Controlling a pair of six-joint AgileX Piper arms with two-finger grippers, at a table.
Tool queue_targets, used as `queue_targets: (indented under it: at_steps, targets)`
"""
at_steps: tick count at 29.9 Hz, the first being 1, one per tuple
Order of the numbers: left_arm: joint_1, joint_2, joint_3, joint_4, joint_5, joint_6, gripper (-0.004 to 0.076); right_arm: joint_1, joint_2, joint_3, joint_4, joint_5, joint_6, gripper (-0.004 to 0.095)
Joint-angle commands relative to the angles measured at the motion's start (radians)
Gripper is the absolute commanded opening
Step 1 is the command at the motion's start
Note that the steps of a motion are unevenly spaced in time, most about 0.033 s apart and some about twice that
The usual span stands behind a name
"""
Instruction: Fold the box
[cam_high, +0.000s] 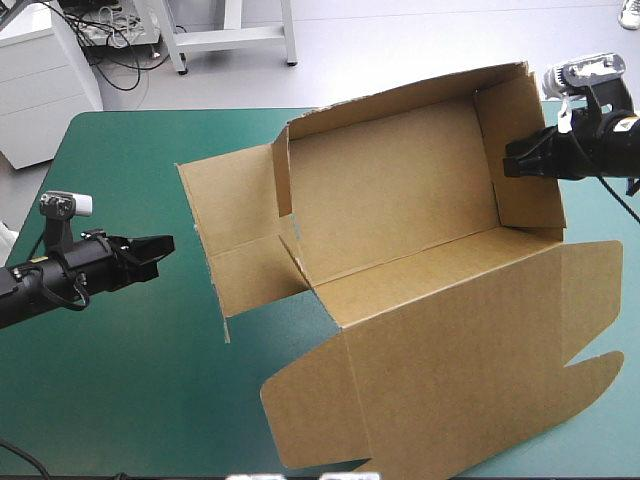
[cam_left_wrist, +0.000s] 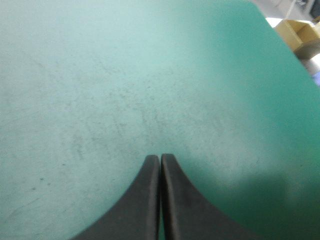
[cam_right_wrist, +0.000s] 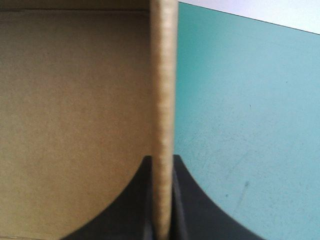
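High view first: what has the right gripper got?
— The box. Its black fingers are pinched on the upright wall at the box's right end, one inside the tray and one outside.
— Does the right wrist view agree?
— Yes. The board's edge runs straight up between the fingers of the right gripper, all but pressed together on it. The box's inner face is on one side, the teal-green cover on the other.
— And that arm?
— It reaches in slanting down from beyond the box's right end, pointing across the tray.
— The left gripper?
— Pressed together, holding nothing. In its own view the left gripper meets in one pointed arch over bare cover.
— Its pose?
— Well above the table, aimed at the box's flat left end panel, clearly apart from it.
— And the box itself?
— An open tray on the cover: far wall and right wall raised, lid lying flat on the box's near side.
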Motion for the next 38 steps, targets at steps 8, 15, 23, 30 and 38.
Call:
queue_targets:
  at_steps: [8,15,23,30,38]
  targets:
    - [0.012,0.089,0.191,-0.366,-0.035,0.18,-0.0008,-0.006,-0.034,-0.025,0.092,0.002,-0.002,-0.0023]
    - [0.006,0.229,0.191,-0.497,0.159,0.226,0.0062,-0.004,-0.034,-0.025,0.104,0.002,-0.002,-0.0023]
    - [-0.082,0.252,0.191,-0.494,0.158,0.277,0.0432,0.01,-0.032,-0.025,0.104,-0.013,0.006,-0.0023]
    - [-0.135,0.252,0.191,-0.501,0.158,0.277,0.0475,0.06,-0.032,-0.025,0.022,-0.059,0.052,-0.0023]
    - [-0.205,0.242,0.18,-0.533,0.158,0.277,0.0475,0.097,-0.028,-0.025,-0.058,-0.113,0.103,-0.0023]
